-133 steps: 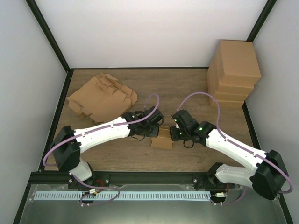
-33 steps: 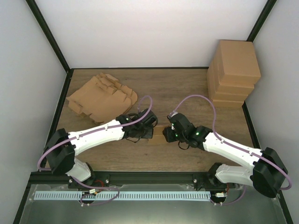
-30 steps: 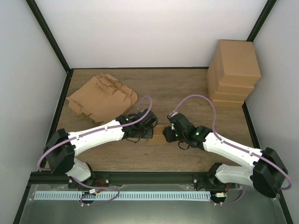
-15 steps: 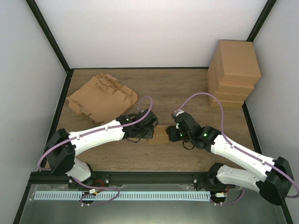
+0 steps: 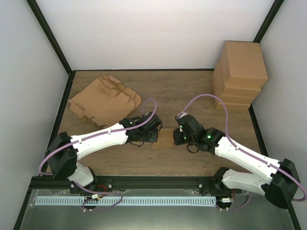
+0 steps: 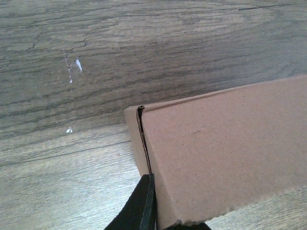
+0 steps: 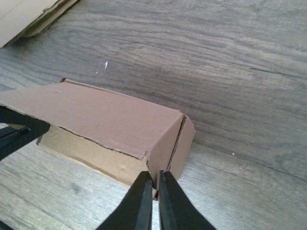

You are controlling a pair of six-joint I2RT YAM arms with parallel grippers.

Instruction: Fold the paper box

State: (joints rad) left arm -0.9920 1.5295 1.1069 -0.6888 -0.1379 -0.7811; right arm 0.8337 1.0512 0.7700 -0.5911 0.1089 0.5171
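- Top external view: a small brown cardboard box (image 5: 165,139) is sitting mid-frame, already looking box-shaped, its lid lying down.
- Closed left gripper (image 5: 155,137) is clamping its left end.
- Right gripper (image 7: 154,186), jaws nearly together, is seemingly pinching the near right corner.
- Corner seams are gaping; final tucking is probably remaining.

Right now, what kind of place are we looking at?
Probably a walled robot cell for box folding: stack of finished boxes far right, pile of flat cardboard blanks far left, half-folded box in the middle.
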